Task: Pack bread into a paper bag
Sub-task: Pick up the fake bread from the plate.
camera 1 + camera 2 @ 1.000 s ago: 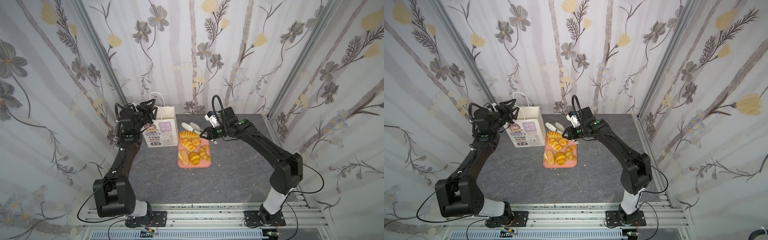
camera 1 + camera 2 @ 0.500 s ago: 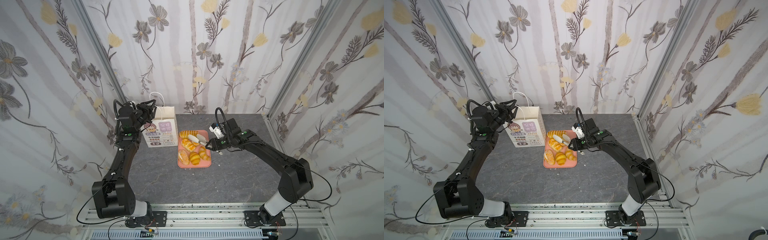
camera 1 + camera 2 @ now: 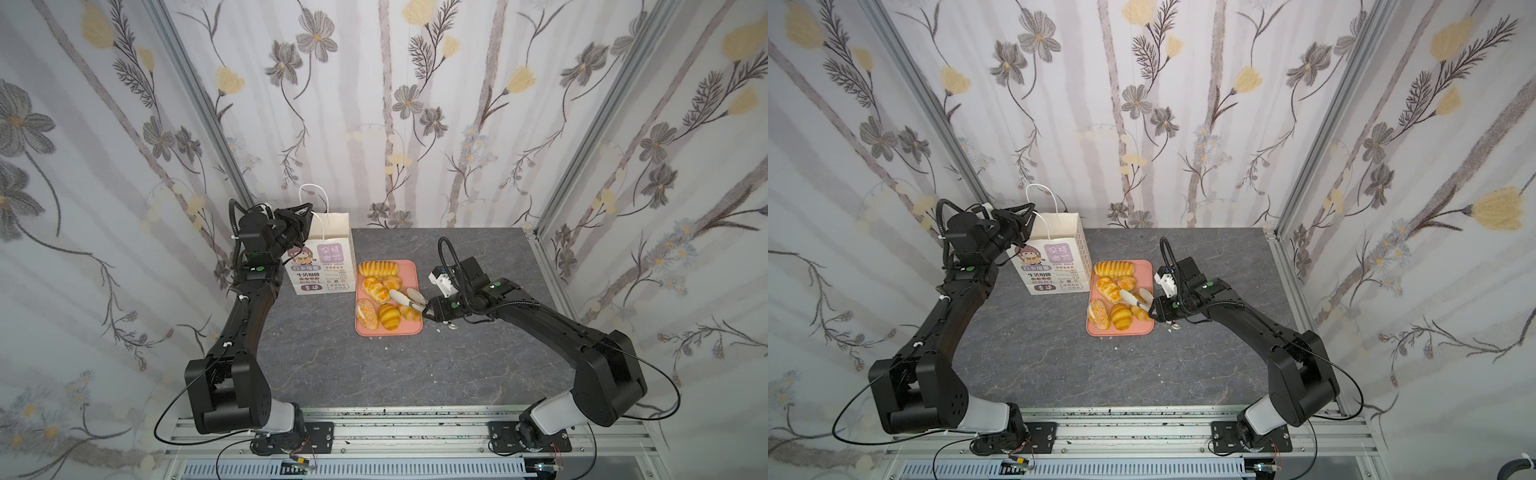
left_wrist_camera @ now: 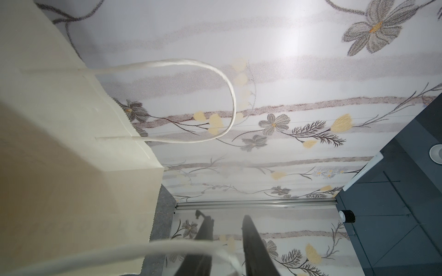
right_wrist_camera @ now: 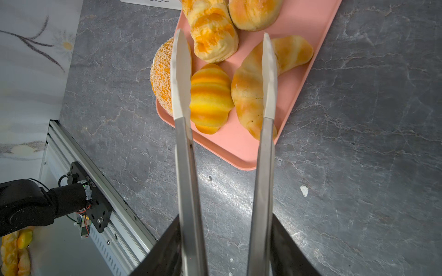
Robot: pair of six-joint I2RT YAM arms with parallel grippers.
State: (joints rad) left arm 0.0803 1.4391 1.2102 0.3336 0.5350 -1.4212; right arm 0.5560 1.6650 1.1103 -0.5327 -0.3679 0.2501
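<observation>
On my left, the left gripper (image 3: 304, 216) sits at the top edge of the white paper carrier bag (image 3: 328, 266) with the cartoon girl print and purple square. The bag stands upright and open at the back left of the grey marbled table (image 3: 415, 365). In the left wrist view the gripper's dark fingers (image 4: 205, 229) are drawn in narrow. The bag's near white cord handle (image 4: 119, 251) crosses them as a blur, and I cannot tell whether it is pinched. Just beside the bag lies the flat pink tray (image 3: 409, 270), and all the bread (image 3: 376, 291) on the table rests on it, golden-brown rolls and croissants. Metal tongs with pale tips (image 3: 409, 298) reach over the tray's right half. In the right wrist view their arms stand apart, with a striped glossy croissant (image 5: 210, 98) between the tips and a paler croissant (image 5: 246, 90) under one of them. The right gripper (image 3: 430, 309) clamps the tongs by their rear end, just off the tray's right edge.
</observation>
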